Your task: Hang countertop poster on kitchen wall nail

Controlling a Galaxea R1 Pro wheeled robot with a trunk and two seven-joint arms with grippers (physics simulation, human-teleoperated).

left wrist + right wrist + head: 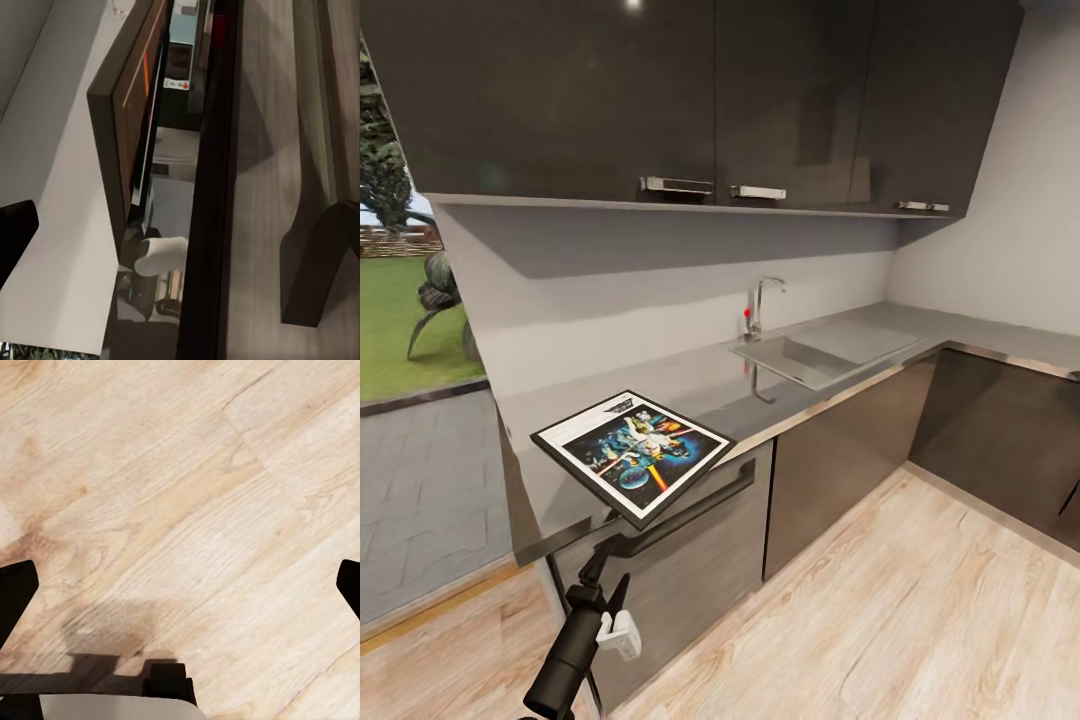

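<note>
The poster [632,453] was seen lying flat, art side up, on the kitchen countertop [830,345], at the worktop's near corner, with its lower corner projecting past the front edge at about 7 o'clock in the head view. The sink [815,355] and tap [759,305] stood well apart from it, toward 2 o'clock. No wall nail could be made out in any view.

The left arm [575,645] was raised below the poster, in front of the cabinet door [680,560] and close to its long handle [690,505]. In the left wrist view the poster's dark frame edge [112,142] was seen edge-on from below, beside the underside of the counter lip. One dark finger [15,232] showed at the picture's edge; the opening of the left gripper could not be told, and nothing was seen held.

The right gripper [180,585] was pointed at the wooden floor [187,472], its two fingertips spread wide and empty.

The step in hand was judged to be the approach for the grasp. For a sound grasp, the overhanging corner should be used: one finger is to be passed under the frame and one over it, clear of the door handle. The frame should be closed on squarely, then lifted level so that it is not dragged off the edge.
</note>
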